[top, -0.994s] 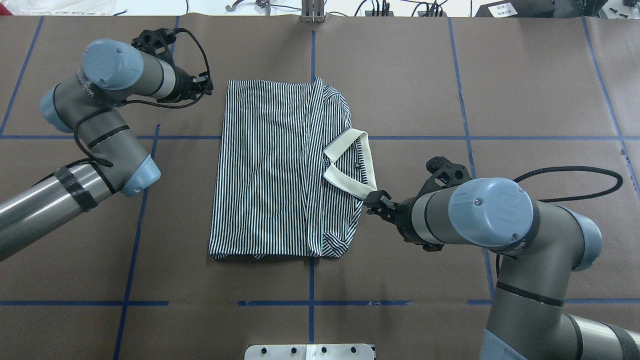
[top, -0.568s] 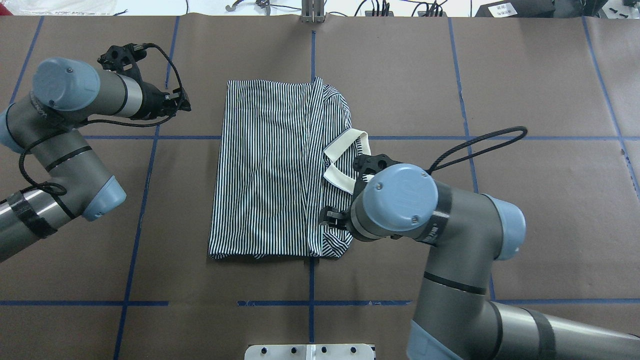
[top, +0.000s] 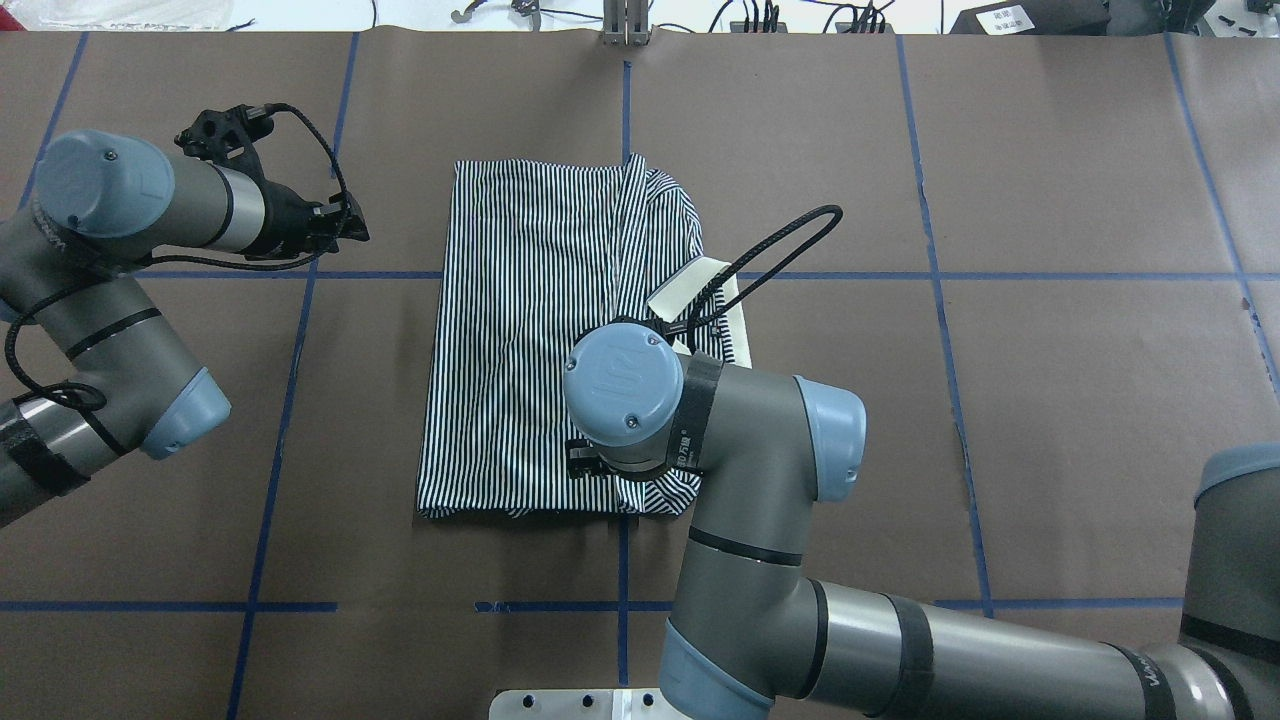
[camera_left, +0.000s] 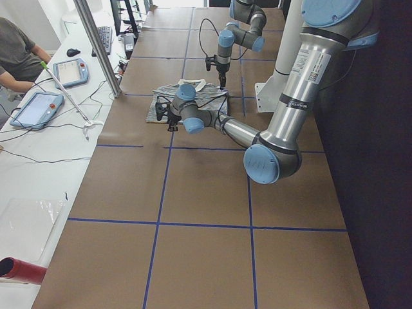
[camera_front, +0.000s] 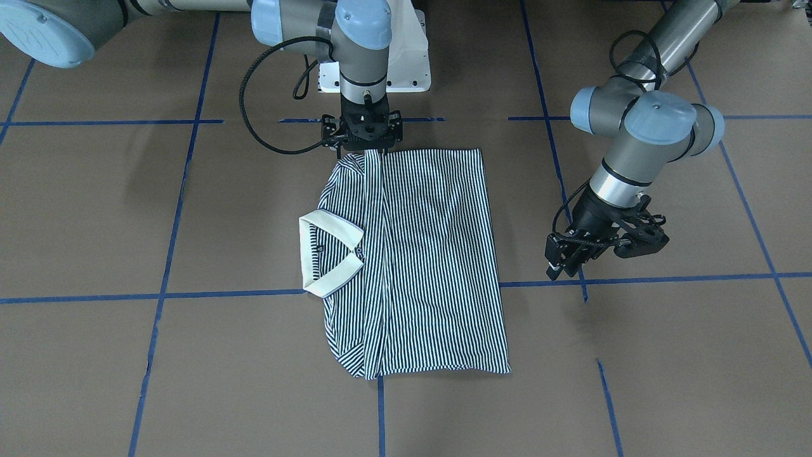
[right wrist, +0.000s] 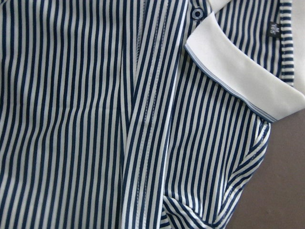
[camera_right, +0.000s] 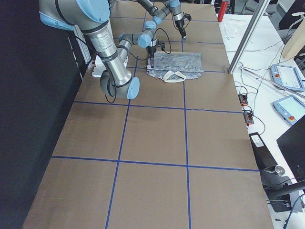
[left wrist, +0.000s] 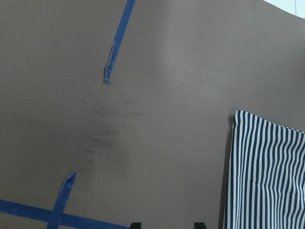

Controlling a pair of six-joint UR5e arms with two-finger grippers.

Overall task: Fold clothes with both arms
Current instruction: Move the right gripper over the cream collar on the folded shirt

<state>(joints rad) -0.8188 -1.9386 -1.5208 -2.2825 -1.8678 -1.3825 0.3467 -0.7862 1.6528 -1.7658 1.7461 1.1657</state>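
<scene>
Brown all over, the table has blue tape lines on it. I see the striped polo shirt lying flat in the middle, folded long, its cream collar sticking out one side. My right gripper points down at the shirt's edge nearest the robot; its fingers are wide apart. My left gripper hangs over bare table beside the shirt, fingers spread, holding nothing.
</scene>
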